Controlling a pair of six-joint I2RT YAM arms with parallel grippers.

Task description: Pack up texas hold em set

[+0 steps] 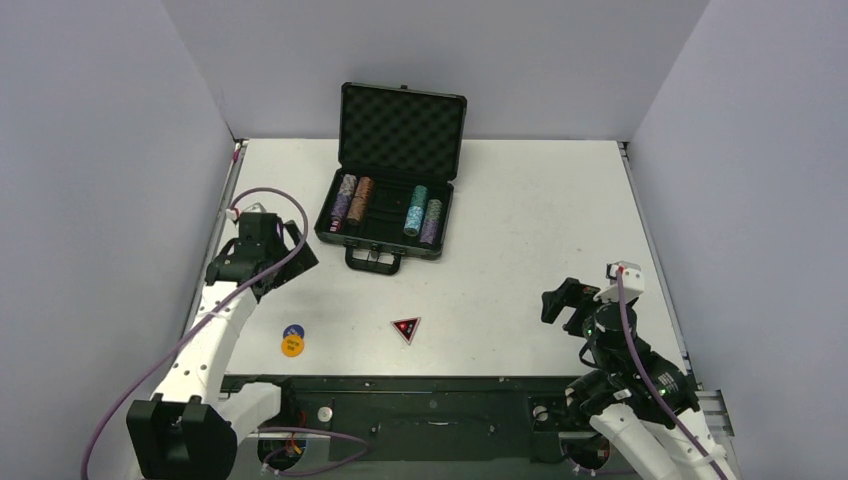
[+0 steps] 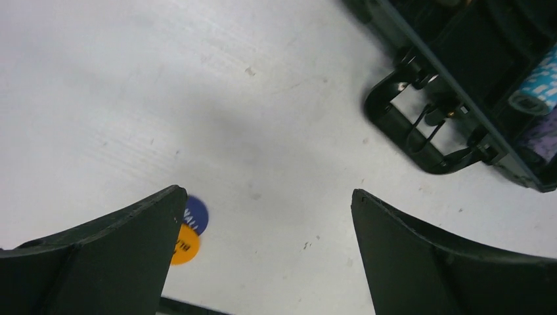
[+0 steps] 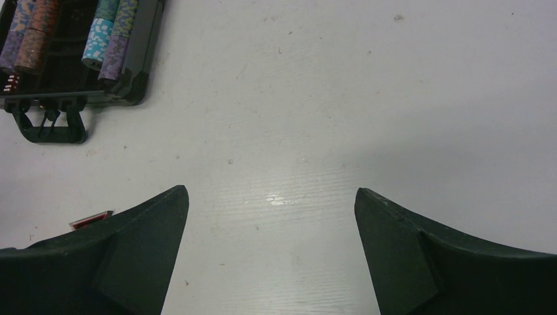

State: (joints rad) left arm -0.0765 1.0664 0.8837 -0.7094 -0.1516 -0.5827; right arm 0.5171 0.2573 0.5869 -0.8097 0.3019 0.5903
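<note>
The black foam-lined briefcase (image 1: 400, 120) stands open at the table's back middle, its handle (image 1: 372, 262) toward me. Purple and brown chip stacks (image 1: 352, 198) lie at its left, teal and purple stacks (image 1: 422, 214) at its right. Small red dice (image 3: 10, 83) sit at its left end. A blue disc (image 1: 293, 331) and a yellow disc (image 1: 291, 347) touch on the table near the front left. The black-red triangle (image 1: 406, 328) lies front middle. My left gripper (image 1: 285, 262) is open and empty above the table left of the case. My right gripper (image 1: 560, 300) is open and empty at the right.
Grey walls close the table on three sides. The black base rail (image 1: 420, 400) runs along the near edge. In the left wrist view the discs (image 2: 190, 226) lie by my left finger and the case handle (image 2: 420, 125) is at upper right.
</note>
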